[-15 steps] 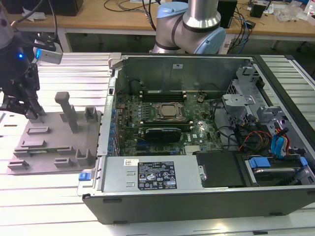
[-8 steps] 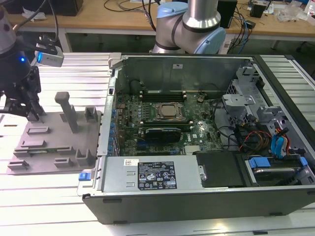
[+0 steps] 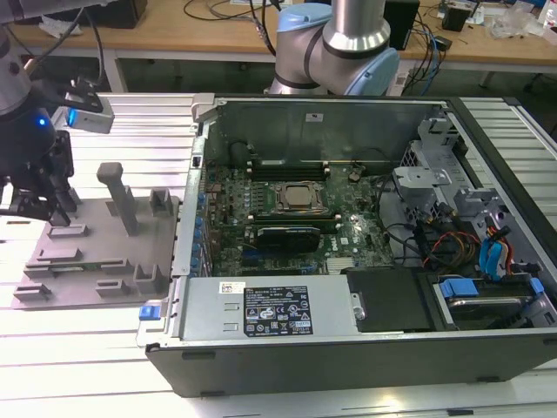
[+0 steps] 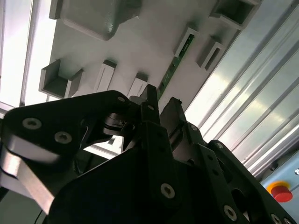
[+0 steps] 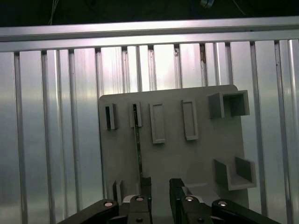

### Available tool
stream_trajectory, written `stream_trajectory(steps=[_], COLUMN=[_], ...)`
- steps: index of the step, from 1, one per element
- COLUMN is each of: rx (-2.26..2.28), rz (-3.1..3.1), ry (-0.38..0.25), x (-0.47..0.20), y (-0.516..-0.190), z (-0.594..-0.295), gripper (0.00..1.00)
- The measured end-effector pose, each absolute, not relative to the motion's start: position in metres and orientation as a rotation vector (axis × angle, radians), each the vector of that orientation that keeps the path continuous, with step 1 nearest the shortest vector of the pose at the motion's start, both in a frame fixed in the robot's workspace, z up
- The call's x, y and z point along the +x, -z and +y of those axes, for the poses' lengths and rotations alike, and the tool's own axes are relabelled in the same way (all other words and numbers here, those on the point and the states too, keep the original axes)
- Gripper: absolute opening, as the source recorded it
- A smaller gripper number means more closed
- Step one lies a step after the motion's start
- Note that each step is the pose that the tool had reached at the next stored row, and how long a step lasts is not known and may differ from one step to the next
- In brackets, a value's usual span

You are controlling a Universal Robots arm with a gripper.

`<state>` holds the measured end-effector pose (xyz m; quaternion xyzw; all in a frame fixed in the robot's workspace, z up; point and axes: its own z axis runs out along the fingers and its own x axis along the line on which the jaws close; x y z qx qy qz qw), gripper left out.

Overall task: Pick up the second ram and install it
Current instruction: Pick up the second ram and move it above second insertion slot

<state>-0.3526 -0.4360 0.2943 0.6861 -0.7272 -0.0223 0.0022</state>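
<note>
The gripper (image 3: pixel 39 205) hangs over the grey tray (image 3: pixel 96 252) at the exterior view's left, well apart from the open computer case (image 3: pixel 331 366) at the exterior view's right. And there's the second ram (image 5: pixel 138 149), standing on its edge in the tray, one end tucked into an upright holder: a thin green strip in the first wrist view, and the same green edge (image 4: pixel 172 67) in the second wrist view. The jaws are parted with a modest gap and hold nothing; in the second wrist view the stick's near end runs toward the gap between the two fingertips (image 4: pixel 150 95), while in the first wrist view it sits just beside one finger (image 5: pixel 146 186), so I cannot tell whether it lies squarely between them. The tray rests flat on the slatted metal surface (image 5: pixel 56 116). Inside the case the motherboard (image 3: pixel 261 235) lies exposed, its CPU socket (image 3: pixel 296 196) near the middle.
</note>
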Motion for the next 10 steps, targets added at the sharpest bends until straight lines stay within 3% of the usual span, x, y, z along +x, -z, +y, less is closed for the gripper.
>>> stream_trajectory(steps=[10], rx=[2.154], rz=[-2.28], ry=[0.07], x=[-0.353], y=[-0.281], z=[-0.439], gripper=[0.28])
